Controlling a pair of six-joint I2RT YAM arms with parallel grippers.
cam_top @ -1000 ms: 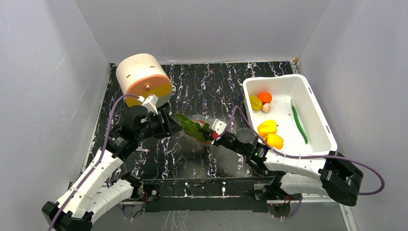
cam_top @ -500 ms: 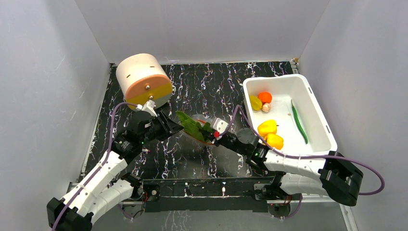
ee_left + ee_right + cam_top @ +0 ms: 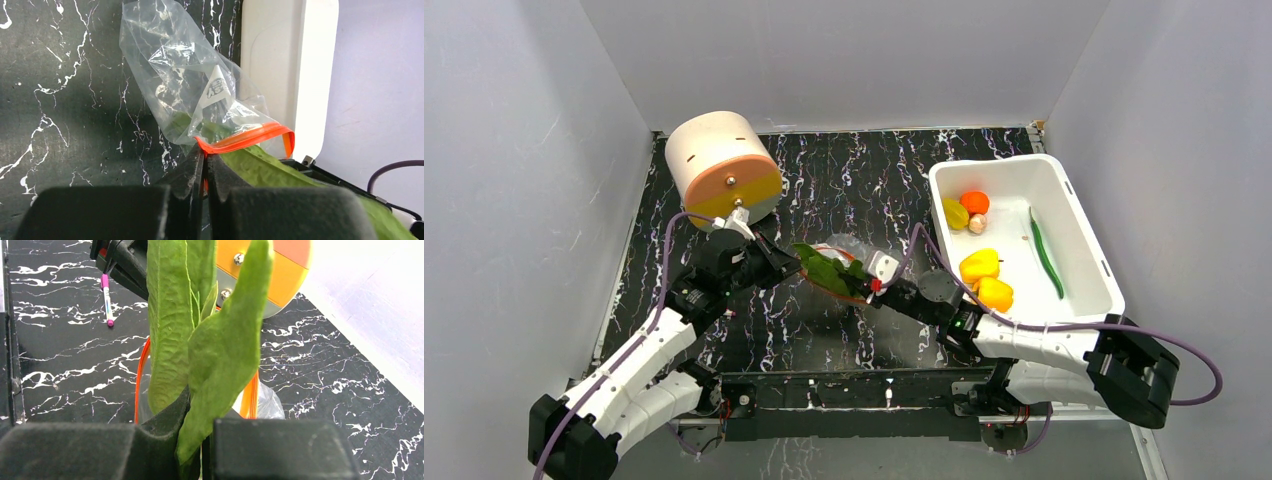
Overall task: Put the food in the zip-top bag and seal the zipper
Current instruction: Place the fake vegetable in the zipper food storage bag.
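The clear zip-top bag hangs mid-table, mouth toward me. My left gripper is shut on one end of its red-orange zipper. My right gripper is shut on the stems of long green leaves, whose tips reach through the open zipper loop. From above, the left gripper and the right gripper meet at the leaves and the bag. Two yellow peppers, an orange-red fruit, a lemon-like piece and a green pod lie in the tub.
The white tub stands at the back right, to the right of the bag. A large round cream and orange drum lies at the back left. A pink pen lies on the black marbled table by the left arm.
My left gripper has moved a little to the right with the bag's mouth, closer to the right gripper. The leaves have shifted slightly right. The tub's contents have not moved.
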